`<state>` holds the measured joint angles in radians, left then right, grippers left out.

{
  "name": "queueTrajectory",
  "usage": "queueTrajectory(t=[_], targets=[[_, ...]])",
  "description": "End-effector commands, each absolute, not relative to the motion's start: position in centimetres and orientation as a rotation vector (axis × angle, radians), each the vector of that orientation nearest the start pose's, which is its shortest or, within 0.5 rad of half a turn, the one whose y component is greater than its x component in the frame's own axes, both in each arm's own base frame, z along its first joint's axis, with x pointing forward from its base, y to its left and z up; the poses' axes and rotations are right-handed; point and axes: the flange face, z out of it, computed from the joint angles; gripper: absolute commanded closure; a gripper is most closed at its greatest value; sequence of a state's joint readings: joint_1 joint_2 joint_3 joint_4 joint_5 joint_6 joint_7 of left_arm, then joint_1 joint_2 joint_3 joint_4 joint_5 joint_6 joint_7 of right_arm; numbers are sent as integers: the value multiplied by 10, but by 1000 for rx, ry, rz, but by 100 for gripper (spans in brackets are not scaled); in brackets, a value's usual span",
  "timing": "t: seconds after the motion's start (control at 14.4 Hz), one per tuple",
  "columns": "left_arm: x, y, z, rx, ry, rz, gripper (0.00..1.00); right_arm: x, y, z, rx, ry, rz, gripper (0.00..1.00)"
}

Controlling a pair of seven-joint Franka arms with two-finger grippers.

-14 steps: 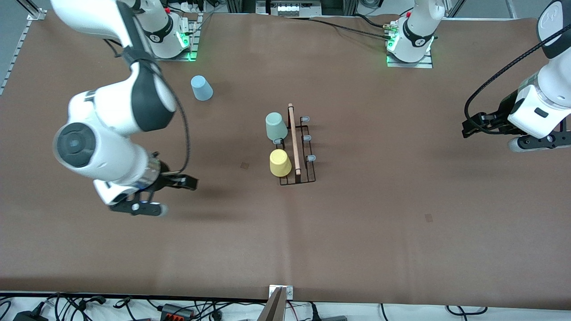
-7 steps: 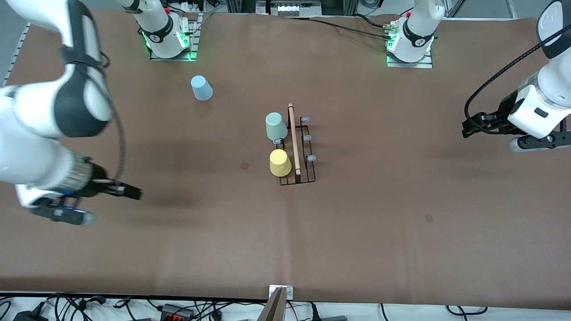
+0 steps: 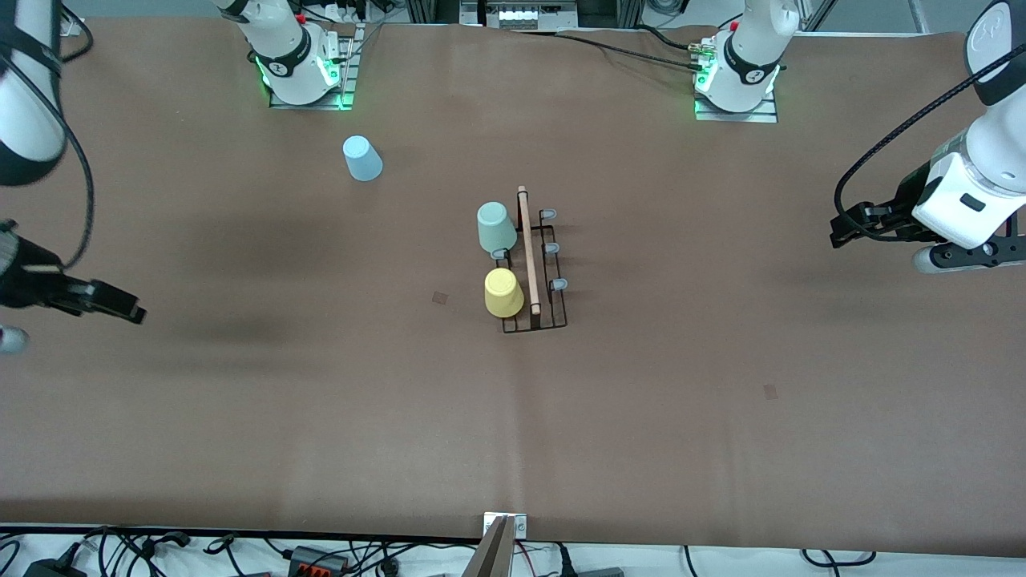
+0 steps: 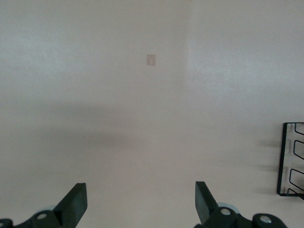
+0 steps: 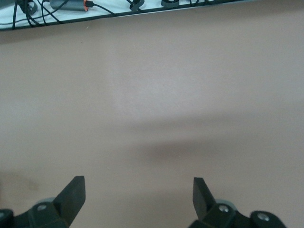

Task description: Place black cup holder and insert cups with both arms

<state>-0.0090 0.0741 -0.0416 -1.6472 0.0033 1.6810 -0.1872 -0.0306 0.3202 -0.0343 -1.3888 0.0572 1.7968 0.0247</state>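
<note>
The black cup holder (image 3: 528, 256) stands mid-table, its wooden rod handle on top. A pale green cup (image 3: 496, 227) and a yellow cup (image 3: 503, 292) sit upside down on its pegs, on the side toward the right arm's end. A light blue cup (image 3: 362, 158) stands on the table near the right arm's base. My right gripper (image 3: 128, 311) hangs open and empty over the right arm's end of the table. My left gripper (image 3: 842, 228) waits open over the left arm's end. The left wrist view shows the open left gripper (image 4: 141, 202) and a corner of the holder (image 4: 290, 159).
The two arm bases (image 3: 300, 68) (image 3: 737, 76) stand along the table edge farthest from the front camera. Cables (image 3: 321, 554) run along the edge nearest it, and the cables (image 5: 71, 7) show past the open right gripper (image 5: 137, 194) in the right wrist view.
The right arm has swung away from the middle toward its own end of the table, gripper still open. The left arm, holder and cups have not moved.
</note>
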Motion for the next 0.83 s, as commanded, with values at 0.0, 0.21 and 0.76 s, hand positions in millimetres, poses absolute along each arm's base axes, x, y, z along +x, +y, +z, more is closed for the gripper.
queueTrajectory(t=[0.0, 0.21, 0.76], targets=[[582, -28, 561, -3111, -214, 58, 0, 646, -35, 551, -3124, 85, -90, 0], [581, -27, 561, -3111, -216, 61, 0, 626, -34, 566, -3147, 76, -2, 0], [581, -27, 561, -3111, -216, 61, 0, 578, -33, 549, -3151, 24, -67, 0]])
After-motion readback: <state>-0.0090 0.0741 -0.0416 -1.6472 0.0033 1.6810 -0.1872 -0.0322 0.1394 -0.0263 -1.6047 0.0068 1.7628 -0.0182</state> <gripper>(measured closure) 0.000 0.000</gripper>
